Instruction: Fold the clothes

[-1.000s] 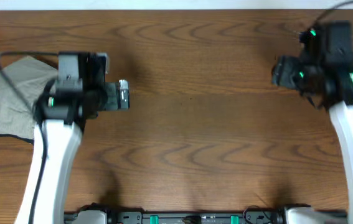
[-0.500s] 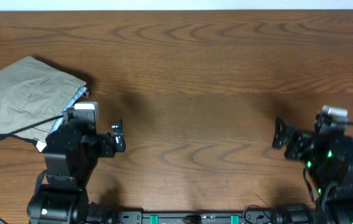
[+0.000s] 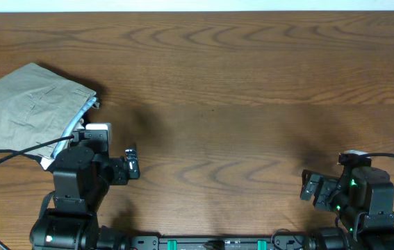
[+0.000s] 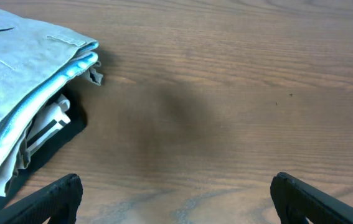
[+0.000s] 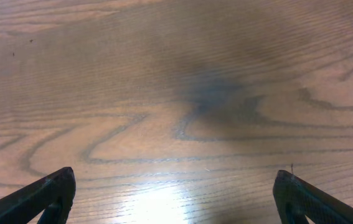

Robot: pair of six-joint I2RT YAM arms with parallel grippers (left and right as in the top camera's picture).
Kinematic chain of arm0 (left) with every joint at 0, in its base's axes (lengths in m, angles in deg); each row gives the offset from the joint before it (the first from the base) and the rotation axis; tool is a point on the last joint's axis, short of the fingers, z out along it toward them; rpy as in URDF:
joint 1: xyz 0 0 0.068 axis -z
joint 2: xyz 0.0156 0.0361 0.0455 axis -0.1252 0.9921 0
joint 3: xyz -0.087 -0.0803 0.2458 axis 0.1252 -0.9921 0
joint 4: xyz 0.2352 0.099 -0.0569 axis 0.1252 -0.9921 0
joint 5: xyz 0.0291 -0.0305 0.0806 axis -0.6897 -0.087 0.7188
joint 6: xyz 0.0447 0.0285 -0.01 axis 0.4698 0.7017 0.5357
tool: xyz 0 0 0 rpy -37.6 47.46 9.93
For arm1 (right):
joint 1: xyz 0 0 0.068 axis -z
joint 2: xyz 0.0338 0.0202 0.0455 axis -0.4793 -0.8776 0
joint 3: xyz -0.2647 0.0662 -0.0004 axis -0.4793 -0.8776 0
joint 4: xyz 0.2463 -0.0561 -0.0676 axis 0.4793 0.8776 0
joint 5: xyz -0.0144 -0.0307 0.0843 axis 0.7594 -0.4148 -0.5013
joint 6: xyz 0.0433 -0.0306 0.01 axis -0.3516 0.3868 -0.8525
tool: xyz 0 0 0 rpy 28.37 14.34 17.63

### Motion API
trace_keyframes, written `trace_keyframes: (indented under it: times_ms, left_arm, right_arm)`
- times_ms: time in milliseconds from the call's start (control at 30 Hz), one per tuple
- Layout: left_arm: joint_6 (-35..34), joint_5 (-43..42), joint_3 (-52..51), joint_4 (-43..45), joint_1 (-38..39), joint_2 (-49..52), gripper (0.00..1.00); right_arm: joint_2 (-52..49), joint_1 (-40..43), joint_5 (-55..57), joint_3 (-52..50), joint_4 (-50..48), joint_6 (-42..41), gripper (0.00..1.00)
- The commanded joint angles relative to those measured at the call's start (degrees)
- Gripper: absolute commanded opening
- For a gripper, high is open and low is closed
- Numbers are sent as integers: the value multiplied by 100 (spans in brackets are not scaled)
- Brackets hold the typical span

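Left tool and right tool both hover well above the near side of the counter, jaws spread wide. Each grips nothing, and the wrist views show just wood grain between the fingers. The middle and far part of the counter is open wood right up to the far edge along the top of the overhead shot. The clothes are a folded pale grey-green bundle at the far left, cut off by the left border of the frame, and the left arm covers their near right corner. 1 black cable crosses their near edge. The left wrist view shows white bits and a dark patch under the fold, can't tell what they are. Left tool is just right of the bundle, not touching
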Motion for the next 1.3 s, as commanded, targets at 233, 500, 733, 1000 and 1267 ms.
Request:
trace_keyframes:
  times_ms: [233,500,733,1000,1267]
  left_arm:
    - [-92,63,4,0,20,-4,98]
    - [-94,63,4,0,20,-4,98]
    - [-92,63,4,0,20,-2,98]
    - [-92,63,4,0,20,-4,98]
    - [-92,63,4,0,20,-2,98]
  right_arm:
    - [15,-57,63,-15,7,7,99]
    - [337,-133,63,-48,-2,7,99]
    - [1198,-197,83,-98,-22,7,99]
    - [2402,-28,-39,-763,-503,203,99]
    - [2710,28,-251,-2216,-3134,1362,99]
